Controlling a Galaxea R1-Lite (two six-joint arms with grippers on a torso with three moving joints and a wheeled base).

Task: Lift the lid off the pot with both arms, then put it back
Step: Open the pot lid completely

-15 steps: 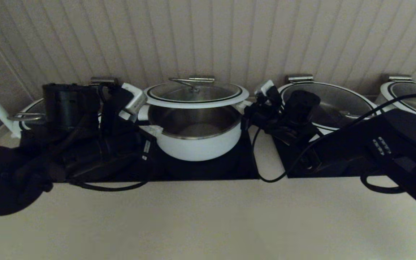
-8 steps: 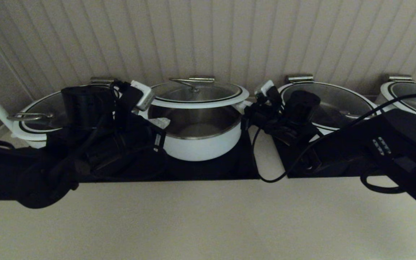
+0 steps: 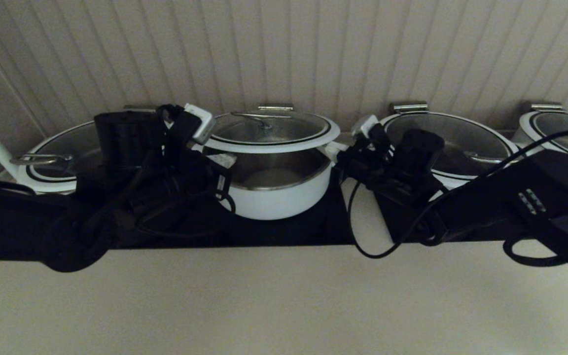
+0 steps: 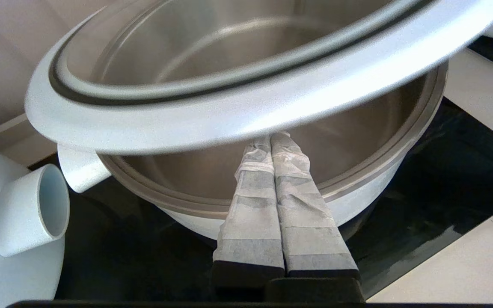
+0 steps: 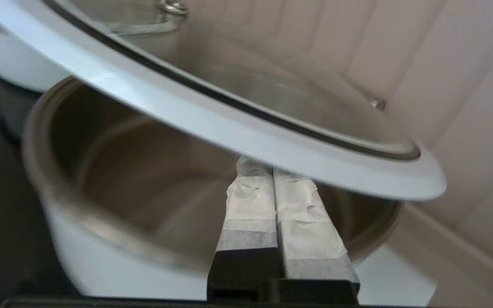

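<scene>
The white pot (image 3: 276, 197) stands open on a black hob. Its glass lid (image 3: 271, 132) with a white rim and metal handle hangs a little above the pot, tilted slightly. My left gripper (image 3: 221, 160) is shut, its taped fingertips together under the lid's left rim (image 4: 229, 115); the left wrist view shows the gripper (image 4: 271, 139) over the pot's edge (image 4: 370, 188). My right gripper (image 3: 337, 148) is shut too, its tips under the right rim. In the right wrist view that gripper (image 5: 257, 167) touches the lid (image 5: 229, 128) above the pot (image 5: 101, 248).
Lidded white pots stand to the left (image 3: 52, 162), right (image 3: 461, 143) and far right (image 3: 560, 130). The ribbed wall (image 3: 284, 49) is close behind. A black hob (image 3: 289, 231) lies under the pot, with pale counter (image 3: 284, 305) in front. Cables hang from both arms.
The left arm has moved right, closer to the pot. The lid has come down a little toward the pot. The right gripper has dropped slightly with it.
</scene>
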